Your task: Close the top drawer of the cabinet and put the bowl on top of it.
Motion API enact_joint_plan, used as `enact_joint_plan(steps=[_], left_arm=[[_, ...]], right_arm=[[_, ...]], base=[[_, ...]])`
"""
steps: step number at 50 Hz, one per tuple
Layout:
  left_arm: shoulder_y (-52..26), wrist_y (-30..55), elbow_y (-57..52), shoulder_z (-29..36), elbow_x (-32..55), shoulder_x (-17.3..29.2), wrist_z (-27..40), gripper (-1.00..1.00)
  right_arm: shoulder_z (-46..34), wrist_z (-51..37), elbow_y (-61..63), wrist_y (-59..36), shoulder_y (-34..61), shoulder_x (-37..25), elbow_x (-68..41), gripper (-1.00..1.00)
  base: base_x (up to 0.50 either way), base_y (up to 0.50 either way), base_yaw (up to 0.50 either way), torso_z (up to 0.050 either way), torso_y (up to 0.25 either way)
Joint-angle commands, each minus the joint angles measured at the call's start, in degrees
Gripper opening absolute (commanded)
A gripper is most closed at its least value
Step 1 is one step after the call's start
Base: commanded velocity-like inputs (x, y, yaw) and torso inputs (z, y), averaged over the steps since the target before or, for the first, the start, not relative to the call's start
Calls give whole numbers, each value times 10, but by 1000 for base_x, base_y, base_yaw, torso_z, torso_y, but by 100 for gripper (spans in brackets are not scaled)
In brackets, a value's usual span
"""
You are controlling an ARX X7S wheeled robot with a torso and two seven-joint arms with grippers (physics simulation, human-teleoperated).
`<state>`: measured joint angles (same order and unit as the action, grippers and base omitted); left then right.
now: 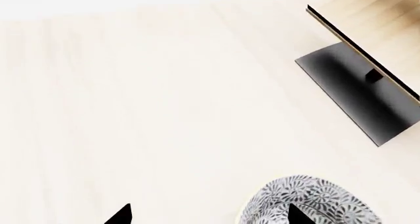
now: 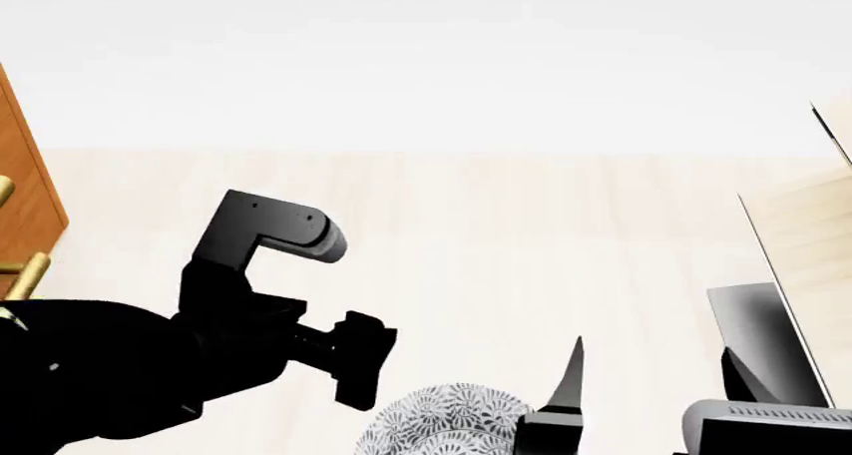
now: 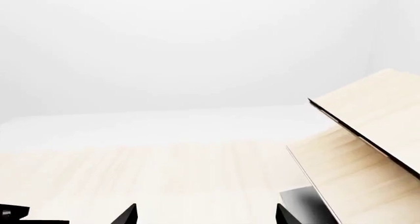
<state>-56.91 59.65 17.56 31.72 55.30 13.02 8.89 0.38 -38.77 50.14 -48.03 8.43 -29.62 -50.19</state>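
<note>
Floral bowl (image 1: pixel 308 202) on the pale tabletop (image 1: pixel 151 111), near the rack (image 1: pixel 367 62); left tool (image 1: pixel 210 215) spread wide, one fingertip over the bowl, gripping nothing; right tool (image 3: pixel 204 215) likewise open, empty.

We saw a pale wooden surface (image 2: pixel 533 226) running toward a white background, and on it a pale wooden rack (image 1: pixel 387 22) standing on its black base (image 1: pixel 357 94).

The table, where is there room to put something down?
The pale table is bare across its wide middle, between the cabinet at the head view's left edge and the rack at its right. It is crowded near the robot, where the bowl sits among both arms.
</note>
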Motion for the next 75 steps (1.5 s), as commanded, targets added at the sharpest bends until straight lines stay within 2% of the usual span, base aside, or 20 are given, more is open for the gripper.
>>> enact_joint_plan(steps=[1,41,75], left_arm=[[9,-26,35,27,-25,-7,-22,100],[19,-80,132,70,-48,-51,-86,100],[64,-133,180,122,-80,-59,-123,100]], right_arm=[[0,2,-2,8,-6,-2,2,100],[0,13,-17,39,-26,-7,12,100],[-2,8,-13,47,-34,-12,9,100]], base=[[0,0,0,0,0],[0,0,0,0,0],[0,0,0,0,0]])
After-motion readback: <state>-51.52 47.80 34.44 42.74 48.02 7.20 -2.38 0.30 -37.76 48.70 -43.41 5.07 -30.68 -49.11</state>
